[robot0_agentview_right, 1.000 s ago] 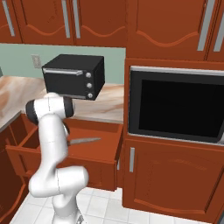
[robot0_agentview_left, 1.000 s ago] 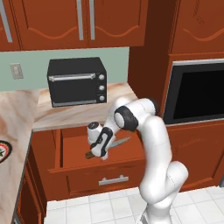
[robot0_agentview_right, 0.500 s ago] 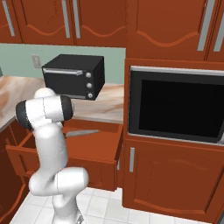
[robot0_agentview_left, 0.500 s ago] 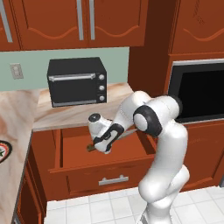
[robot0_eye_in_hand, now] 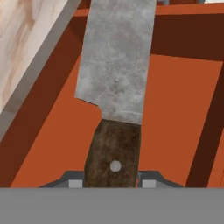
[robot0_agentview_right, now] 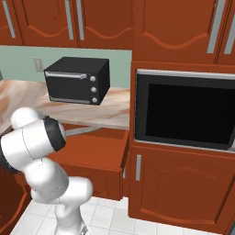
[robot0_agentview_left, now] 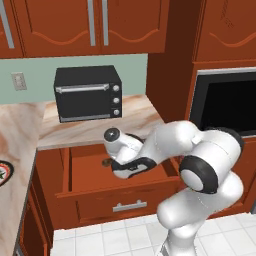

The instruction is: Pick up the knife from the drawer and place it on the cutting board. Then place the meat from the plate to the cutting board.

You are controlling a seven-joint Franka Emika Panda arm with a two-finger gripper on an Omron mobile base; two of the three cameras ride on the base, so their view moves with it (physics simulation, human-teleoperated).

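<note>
My gripper (robot0_eye_in_hand: 113, 179) is shut on the knife's dark brown handle (robot0_eye_in_hand: 113, 153), and the grey blade (robot0_eye_in_hand: 116, 65) points away from the hand over the drawer's floor. From the left base view, the gripper (robot0_agentview_left: 114, 166) hangs inside the open reddish-brown drawer (robot0_agentview_left: 100, 192), just under the counter edge. The knife's blade (robot0_agentview_right: 82, 131) shows as a grey strip above the drawer (robot0_agentview_right: 98, 158) in the right base view. Part of the red-rimmed plate (robot0_agentview_left: 3, 172) peeks in at the left edge. The cutting board and the meat are out of view.
A black toaster oven (robot0_agentview_left: 87, 93) stands on the marble counter (robot0_agentview_left: 130, 117) above the drawer. A built-in black oven (robot0_agentview_right: 186, 112) fills the cabinet to the right. The counter's edge (robot0_eye_in_hand: 35, 74) runs close beside the blade. Wall cabinets hang overhead.
The arm's elbow has swung out to the right and lower. The knife has risen slightly in the drawer, still held in the gripper.
</note>
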